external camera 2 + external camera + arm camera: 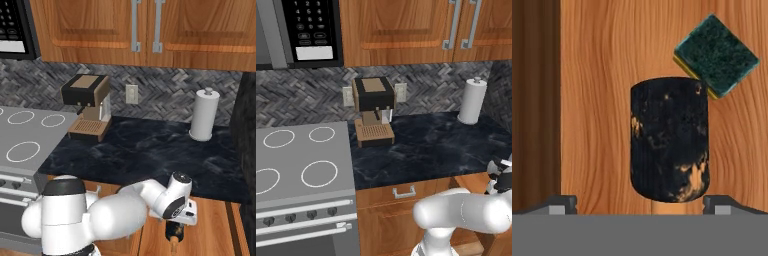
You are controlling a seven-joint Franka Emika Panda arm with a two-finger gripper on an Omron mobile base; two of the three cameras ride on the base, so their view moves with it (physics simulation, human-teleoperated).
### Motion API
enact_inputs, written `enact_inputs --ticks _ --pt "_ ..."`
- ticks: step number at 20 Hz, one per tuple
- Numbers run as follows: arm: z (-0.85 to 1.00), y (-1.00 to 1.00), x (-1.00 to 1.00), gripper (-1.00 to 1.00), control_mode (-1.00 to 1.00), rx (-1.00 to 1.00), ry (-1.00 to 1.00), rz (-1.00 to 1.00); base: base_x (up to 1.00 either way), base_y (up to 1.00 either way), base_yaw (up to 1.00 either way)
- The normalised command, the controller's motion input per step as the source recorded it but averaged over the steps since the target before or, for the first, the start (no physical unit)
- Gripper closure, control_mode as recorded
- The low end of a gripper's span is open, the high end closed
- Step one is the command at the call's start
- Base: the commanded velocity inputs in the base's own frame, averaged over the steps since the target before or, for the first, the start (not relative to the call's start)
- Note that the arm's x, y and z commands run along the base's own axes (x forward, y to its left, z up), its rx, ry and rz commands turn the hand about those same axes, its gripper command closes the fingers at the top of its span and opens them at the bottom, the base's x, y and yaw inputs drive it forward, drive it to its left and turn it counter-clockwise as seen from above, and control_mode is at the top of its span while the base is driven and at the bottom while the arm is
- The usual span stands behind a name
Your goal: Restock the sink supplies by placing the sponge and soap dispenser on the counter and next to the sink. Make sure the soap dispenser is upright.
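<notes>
Your soap dispenser, a dark cylinder mottled amber, lies on grained wood just below the worktop, between the wide-spread gripper tips, ungrasped. The green-topped, yellow-edged sponge sits touching its far corner.

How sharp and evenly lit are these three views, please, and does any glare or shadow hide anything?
Left base view: flat, even light, no glare on the counter, slightly soft. Right base view: likewise even; the soap dispenser sits dim below the arm. Hand view: sharp wood grain, sponge and dispenser clear, with hardly any cast shadow.
</notes>
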Motion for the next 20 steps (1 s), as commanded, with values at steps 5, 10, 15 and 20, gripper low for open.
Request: enact_inputs --ticks 5,10,15,20 --pt "-0.19 -0.08 0.01 -1.00 -1.00 0.00 0.00 0.00 0.00 0.00 0.00" --pt "-0.24 -0.12 -0.07 -1.00 -1.00 0.00 0.00 0.00 0.00 0.00 0.00" --pt "-0.27 0.00 0.00 -1.00 -1.00 0.00 0.00 0.00 0.00 0.00 0.00" --pt "-0.16 0.00 0.00 -1.00 -1.00 0.00 0.00 0.00 0.00 0.00 0.00"
